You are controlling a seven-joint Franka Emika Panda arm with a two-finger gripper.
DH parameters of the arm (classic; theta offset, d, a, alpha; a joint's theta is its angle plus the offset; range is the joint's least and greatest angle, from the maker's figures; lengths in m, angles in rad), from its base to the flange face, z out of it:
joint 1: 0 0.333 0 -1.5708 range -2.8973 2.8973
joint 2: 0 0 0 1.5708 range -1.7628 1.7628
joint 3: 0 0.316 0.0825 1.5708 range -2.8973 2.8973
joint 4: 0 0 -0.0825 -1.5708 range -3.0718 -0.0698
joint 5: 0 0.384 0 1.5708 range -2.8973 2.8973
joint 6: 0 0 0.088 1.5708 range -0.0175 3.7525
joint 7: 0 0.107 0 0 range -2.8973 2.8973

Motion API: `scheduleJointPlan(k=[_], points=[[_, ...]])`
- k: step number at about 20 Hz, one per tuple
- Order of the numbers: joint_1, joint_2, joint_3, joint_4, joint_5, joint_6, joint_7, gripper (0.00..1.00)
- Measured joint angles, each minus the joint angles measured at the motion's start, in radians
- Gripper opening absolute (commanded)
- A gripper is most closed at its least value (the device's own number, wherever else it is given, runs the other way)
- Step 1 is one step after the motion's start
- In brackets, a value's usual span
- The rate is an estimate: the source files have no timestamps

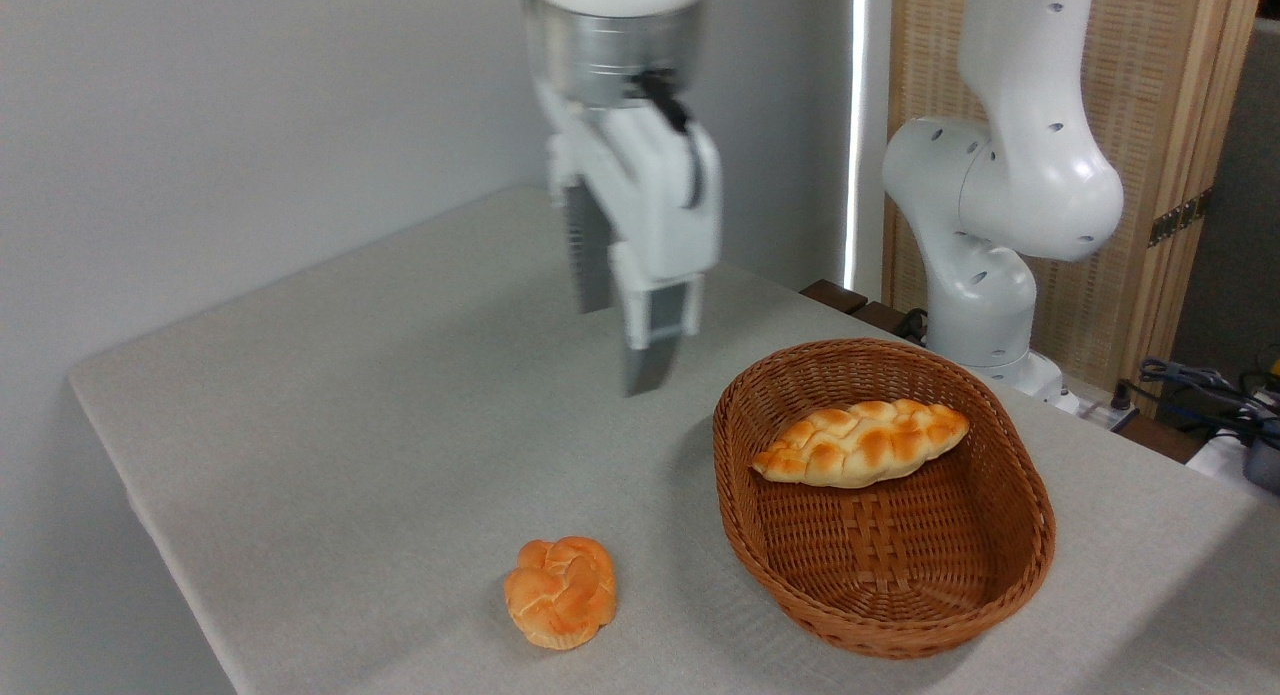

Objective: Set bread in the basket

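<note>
The bread (862,443) lies inside the basket (1030,555) at the lower right of the frame, its long body propped across the far half, one pointed end resting against the left inner wall and the other up near the back rim, so the job looks done. The gripper (622,345) hangs in the air at upper centre, left of the basket and well clear of it, its two fingers apart with nothing between them; its outline is blurred. The risks from here appear small: the loaf sits tilted on the sloping weave and not flat on the bottom, so a knock to the basket could slide it down or tip an end over the rim. A low sweep of the arm to the right could catch the rolled rim and drag the basket along the grey table (350,395). The small round bun (561,592) at bottom centre lies on the cloth, apart from the basket, and could be mistaken for another loaf.
</note>
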Motion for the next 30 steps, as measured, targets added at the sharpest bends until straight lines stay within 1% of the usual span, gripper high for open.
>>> scheduleJointPlan(k=[2,4,6,9,10,13,15,21,27,28,30], points=[[-0.002,0.051,-0.034,0.059,0.000,-0.001,-0.079,1.00],[-0.004,0.085,-0.050,0.098,0.000,-0.001,-0.132,1.00],[-0.005,0.101,-0.054,0.120,0.000,-0.016,-0.169,1.00],[-0.003,0.102,-0.065,0.133,0.006,-0.029,-0.212,1.00],[0.003,0.100,-0.081,0.136,0.026,-0.029,-0.238,1.00],[0.018,0.095,-0.160,0.138,0.120,-0.029,-0.341,1.00],[0.025,0.094,-0.189,0.138,0.138,-0.028,-0.381,1.00],[0.068,0.077,-0.213,0.117,0.139,0.001,-0.391,1.00],[0.089,0.072,-0.256,0.102,0.144,0.005,-0.411,1.00],[0.091,0.072,-0.262,0.100,0.151,0.005,-0.420,1.00],[0.093,0.073,-0.278,0.098,0.183,0.005,-0.441,1.00]])
